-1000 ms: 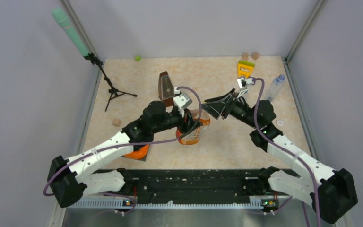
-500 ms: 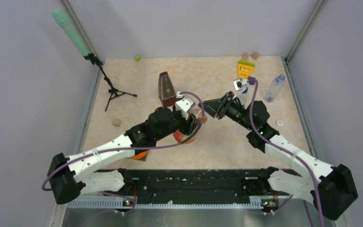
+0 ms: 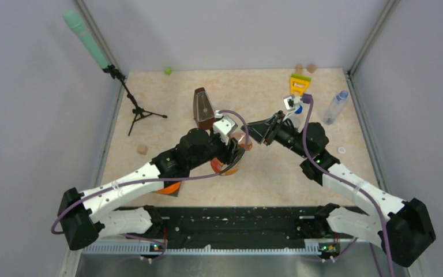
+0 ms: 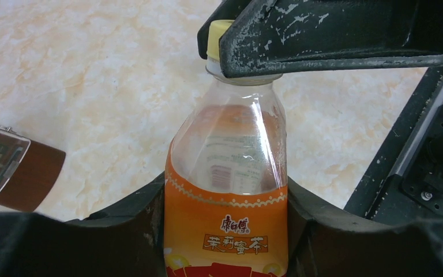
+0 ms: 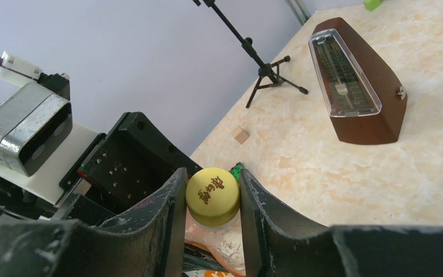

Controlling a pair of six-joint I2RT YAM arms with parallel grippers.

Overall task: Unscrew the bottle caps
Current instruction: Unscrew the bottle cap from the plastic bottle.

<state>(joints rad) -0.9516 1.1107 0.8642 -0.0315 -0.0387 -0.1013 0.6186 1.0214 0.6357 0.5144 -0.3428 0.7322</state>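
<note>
The squat orange-labelled bottle (image 4: pixel 226 190) is held off the table, my left gripper (image 4: pixel 226 231) shut on its body, one finger on each side. Its yellow cap (image 5: pixel 212 195) is clamped between the fingers of my right gripper (image 5: pixel 212 202), which is shut on it from the side. From above, both grippers meet mid-table: left gripper (image 3: pixel 233 153), right gripper (image 3: pixel 248 135), with the bottle (image 3: pixel 229 165) between them. A slim clear bottle (image 3: pixel 335 107) stands at the right edge. A small white cap (image 3: pixel 341 150) rests on the table nearby. Something blue (image 3: pixel 297 109) shows behind my right wrist.
A brown metronome (image 3: pixel 203 108) stands just behind the grippers. A microphone tripod (image 3: pixel 139 111) stands at the left, with a tan block (image 3: pixel 142 149) near it. A yellow object (image 3: pixel 299 84) and wooden discs (image 3: pixel 306 68) are at the back right, a green piece (image 3: pixel 168 71) at the back.
My left arm has tipped the bottle up toward the right gripper. The right gripper moved left onto the yellow cap and shut on it.
</note>
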